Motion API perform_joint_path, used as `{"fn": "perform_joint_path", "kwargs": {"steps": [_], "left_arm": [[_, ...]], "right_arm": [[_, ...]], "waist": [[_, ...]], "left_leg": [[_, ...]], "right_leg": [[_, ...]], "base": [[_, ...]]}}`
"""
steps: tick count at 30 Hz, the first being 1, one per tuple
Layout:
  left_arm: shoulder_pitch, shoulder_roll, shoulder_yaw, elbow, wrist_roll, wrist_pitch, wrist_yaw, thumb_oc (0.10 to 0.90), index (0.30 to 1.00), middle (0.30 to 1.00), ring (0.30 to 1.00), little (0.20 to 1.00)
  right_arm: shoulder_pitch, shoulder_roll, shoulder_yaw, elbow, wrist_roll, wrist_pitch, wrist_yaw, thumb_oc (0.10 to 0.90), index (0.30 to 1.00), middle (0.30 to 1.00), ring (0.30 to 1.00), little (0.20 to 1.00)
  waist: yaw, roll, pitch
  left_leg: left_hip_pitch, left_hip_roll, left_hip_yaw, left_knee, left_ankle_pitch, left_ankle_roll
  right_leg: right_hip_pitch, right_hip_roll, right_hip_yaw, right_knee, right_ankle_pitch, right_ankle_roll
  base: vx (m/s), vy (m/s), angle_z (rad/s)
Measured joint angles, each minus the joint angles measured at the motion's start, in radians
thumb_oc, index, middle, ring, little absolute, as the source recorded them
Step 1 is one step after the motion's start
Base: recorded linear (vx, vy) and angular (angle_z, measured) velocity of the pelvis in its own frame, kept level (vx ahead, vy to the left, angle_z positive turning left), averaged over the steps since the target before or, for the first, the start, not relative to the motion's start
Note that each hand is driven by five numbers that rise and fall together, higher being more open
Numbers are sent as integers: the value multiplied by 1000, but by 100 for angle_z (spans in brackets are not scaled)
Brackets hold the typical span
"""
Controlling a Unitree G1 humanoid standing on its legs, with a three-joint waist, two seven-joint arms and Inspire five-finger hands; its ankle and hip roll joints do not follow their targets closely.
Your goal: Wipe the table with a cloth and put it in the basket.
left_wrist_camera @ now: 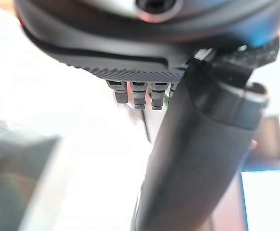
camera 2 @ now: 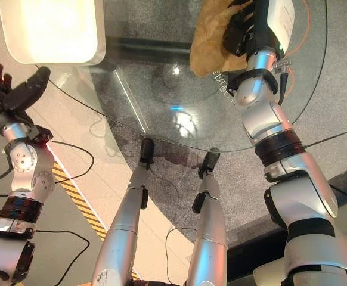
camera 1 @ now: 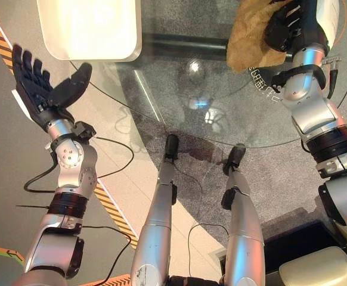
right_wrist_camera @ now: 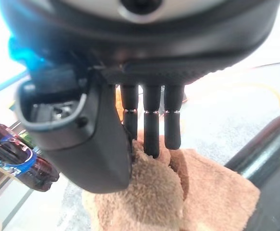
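A brown fuzzy cloth [camera 1: 251, 42] lies bunched on the far right part of the round glass table [camera 1: 179, 83]. My right hand [camera 1: 287, 27] rests on top of it. In the right wrist view the fingers [right_wrist_camera: 152, 125] curl down into the cloth [right_wrist_camera: 178, 192], with a fold pinched against the thumb. A white basket [camera 1: 90, 30] stands at the table's far left edge. My left hand [camera 1: 42, 89] hangs open beside the table's left rim, palm up and holding nothing, with its thumb [left_wrist_camera: 193, 159] straight.
Grey carpet and a dark table base show through the glass. A yellow-and-black striped tape line [camera 1: 117, 211] runs across the floor at the left. A dark bottle [right_wrist_camera: 19, 159] stands beyond the cloth. A cream-coloured object [camera 1: 316, 268] sits at the lower right.
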Motion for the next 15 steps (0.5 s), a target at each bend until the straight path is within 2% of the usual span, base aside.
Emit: {"fn": "perform_joint_path", "kwargs": {"steps": [4, 8, 15], "left_arm": [[-10, 1, -12, -75, 61, 0, -8, 800, 900, 900, 900, 900], [8, 2, -16, -128, 85, 2, -69, 800, 900, 900, 900, 900], [6, 2, -60, -199, 104, 10, -157, 800, 900, 900, 900, 900]], "right_arm": [[42, 0, -33, -60, -19, 0, 4, 100, 300, 300, 300, 200], [81, 0, -52, -133, -43, 1, 15, 100, 300, 300, 300, 200], [132, 0, -83, -242, -89, 1, 52, 100, 300, 300, 300, 200]], "waist": [[-5, -1, 0], [-25, -7, 1], [-36, -14, 1]], "left_leg": [[0, 0, 0, 0, 0, 0], [1, 1, 1, 1, 0, 0], [5, 2, 3, 2, 0, 0]], "right_leg": [[0, 1, 1, 0, 0, 0], [0, 2, 2, 2, 0, 0], [-1, 4, 6, 7, 0, 0]], "base": [[0, 0, 0], [0, 0, 0], [0, 0, 0]]}}
